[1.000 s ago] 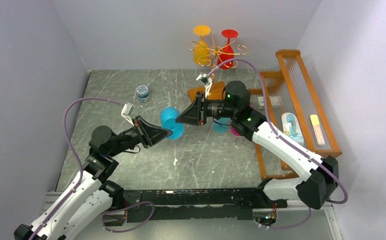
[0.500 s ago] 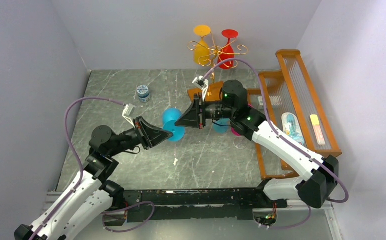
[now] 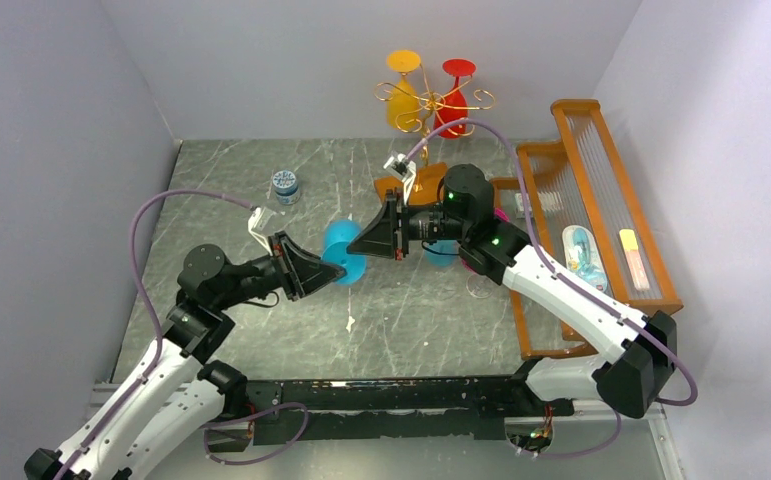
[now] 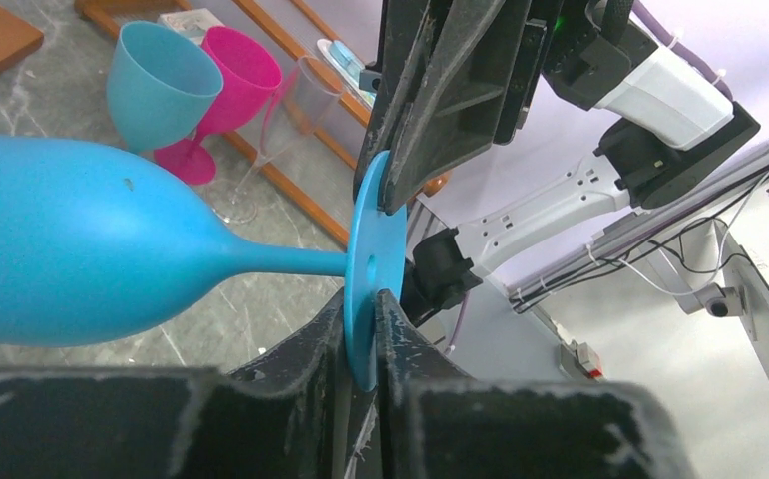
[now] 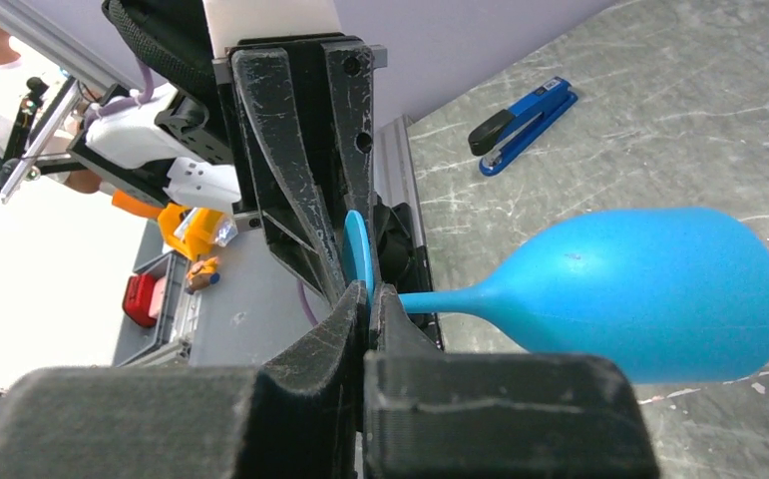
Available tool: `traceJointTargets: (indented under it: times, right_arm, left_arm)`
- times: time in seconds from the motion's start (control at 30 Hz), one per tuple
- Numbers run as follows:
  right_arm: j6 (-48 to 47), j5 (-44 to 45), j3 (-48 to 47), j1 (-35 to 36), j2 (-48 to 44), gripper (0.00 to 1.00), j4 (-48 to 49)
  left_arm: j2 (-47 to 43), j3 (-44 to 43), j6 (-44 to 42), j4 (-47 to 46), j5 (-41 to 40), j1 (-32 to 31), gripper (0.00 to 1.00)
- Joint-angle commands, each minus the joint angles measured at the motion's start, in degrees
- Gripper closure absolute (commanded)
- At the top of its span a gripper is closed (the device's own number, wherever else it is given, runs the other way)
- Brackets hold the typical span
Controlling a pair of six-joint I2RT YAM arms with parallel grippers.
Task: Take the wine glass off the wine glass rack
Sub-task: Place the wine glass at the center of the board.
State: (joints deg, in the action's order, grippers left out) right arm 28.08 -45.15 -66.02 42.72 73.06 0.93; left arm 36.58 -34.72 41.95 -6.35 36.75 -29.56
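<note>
The gold wire wine glass rack stands at the back on its wooden base. A yellow glass and a red glass hang on it upside down. A blue wine glass is held lying sideways in the air over the middle of the table. My left gripper is shut on the lower edge of its foot. My right gripper is shut on the opposite edge of the foot. The bowl sticks out to the side.
A second blue glass, a pink glass and a clear glass stand by the orange wooden frame. A small blue-lidded jar sits at the back left. A blue stapler lies on the table.
My right gripper has edged slightly left and down towards the left gripper. The blue glass stays held between both grippers at about the same spot.
</note>
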Motion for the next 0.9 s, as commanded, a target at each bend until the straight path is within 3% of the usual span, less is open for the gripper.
traceJointTargets:
  times: [0.0,0.1,0.33,0.47,0.53,0.6,0.7,0.8,0.87]
  right_arm:
    - [1.11,0.05,1.12,0.35,-1.43,1.00,3.07]
    - [0.53,0.03,0.77,0.35,-1.57,1.00,2.28]
    - [-1.77,2.61,-1.74,0.27,-1.95,0.64,-1.34]
    - [-4.26,15.88,-3.34,-0.30,-3.56,0.39,-7.78]
    - [-3.42,19.58,-2.84,-1.73,-4.37,0.33,-8.69]
    - [-1.61,16.82,-2.71,-4.06,-4.18,0.32,-8.56]
    - [1.00,10.53,-3.18,-6.73,-2.65,0.31,-7.75]
    - [3.64,4.70,-3.76,-8.87,-1.00,0.29,-6.59]
    - [5.26,1.15,-4.37,-9.34,-0.04,0.27,-5.74]
  left_arm:
    - [0.20,-0.25,-0.69,-0.07,2.52,0.26,0.87]
    - [-0.04,0.04,-0.42,-0.95,2.73,0.21,0.95]
    - [-1.54,-0.92,-8.84,1.84,5.18,0.21,0.95]
    - [-3.55,-0.51,-18.68,5.82,8.32,0.21,0.95]
    - [-5.96,0.87,-24.52,6.24,12.07,0.25,0.95]
    - [-8.36,3.46,-29.43,4.96,18.43,0.25,0.95]
    - [-9.99,3.58,-41.31,12.76,18.29,0.22,0.95]
    - [-11.17,1.57,-62.95,24.83,23.15,0.26,0.95]
    - [-12.04,0.41,-72.20,31.37,22.12,0.28,0.95]
